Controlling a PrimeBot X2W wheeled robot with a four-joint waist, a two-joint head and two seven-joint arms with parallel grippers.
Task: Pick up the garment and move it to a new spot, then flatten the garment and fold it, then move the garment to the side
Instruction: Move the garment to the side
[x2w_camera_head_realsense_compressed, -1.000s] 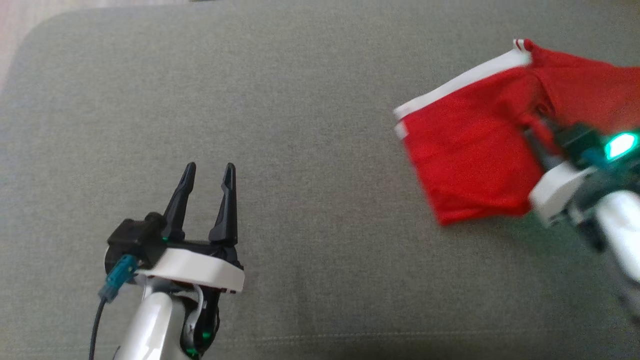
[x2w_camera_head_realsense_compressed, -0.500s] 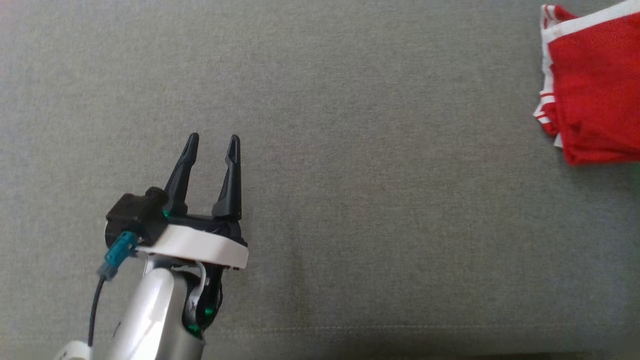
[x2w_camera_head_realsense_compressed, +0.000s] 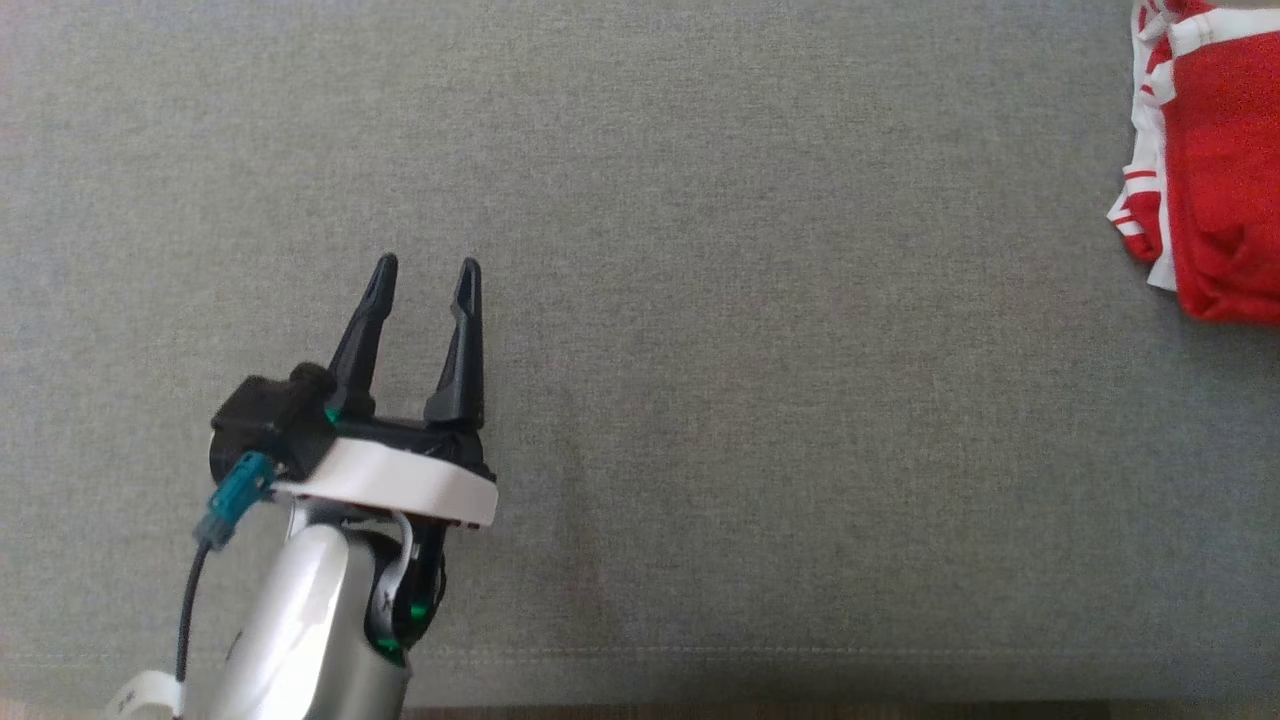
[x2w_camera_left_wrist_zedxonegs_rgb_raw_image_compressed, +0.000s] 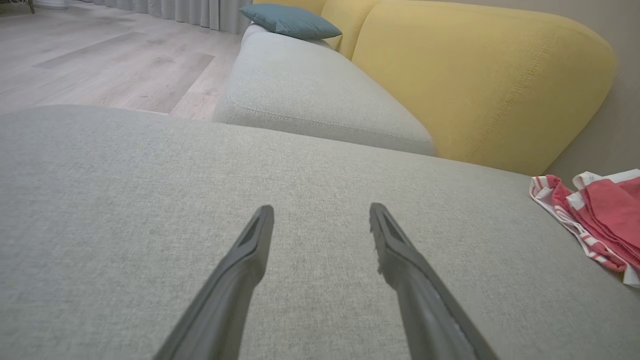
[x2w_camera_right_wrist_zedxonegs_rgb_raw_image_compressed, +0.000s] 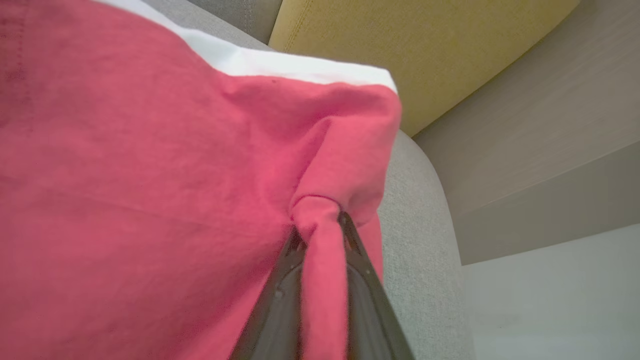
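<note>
Garment (x2w_camera_head_realsense_compressed: 1215, 170): red knit cloth with white edging and red-and-white striped trim, folded into a soft bundle. It lies at the far right edge of the head view on the grey seat cushion (x2w_camera_head_realsense_compressed: 760, 300). The cushion is woven, flat and fine-grained, with a stitched seam along its near edge.

Head view, lower left: left gripper (x2w_camera_head_realsense_compressed: 427, 265), two long dark tapered fingers on a white collar. Its jaws are spread wide with nothing between them, over bare cushion and well apart from the garment.

Left wrist view: the same gripper (x2w_camera_left_wrist_zedxonegs_rgb_raw_image_compressed: 321, 209) has its fingers splayed. The garment (x2w_camera_left_wrist_zedxonegs_rgb_raw_image_compressed: 600, 215) sits off to the right near the cushion's far edge, layers stacked, striped trim showing underneath. Beyond it are a rounded yellow backrest (x2w_camera_left_wrist_zedxonegs_rgb_raw_image_compressed: 475, 75), a teal pillow (x2w_camera_left_wrist_zedxonegs_rgb_raw_image_compressed: 290, 20) and a pale wood floor (x2w_camera_left_wrist_zedxonegs_rgb_raw_image_compressed: 100, 60).

Right wrist view: right gripper (x2w_camera_right_wrist_zedxonegs_rgb_raw_image_compressed: 320, 227) is clenched on a pinched ridge of the garment (x2w_camera_right_wrist_zedxonegs_rgb_raw_image_compressed: 150, 175). The cloth gathers into a narrow tuck between the dark fingers and fans out leftward, with a white band along its top. The cushion's rounded corner sits just right of the fingers.
</note>
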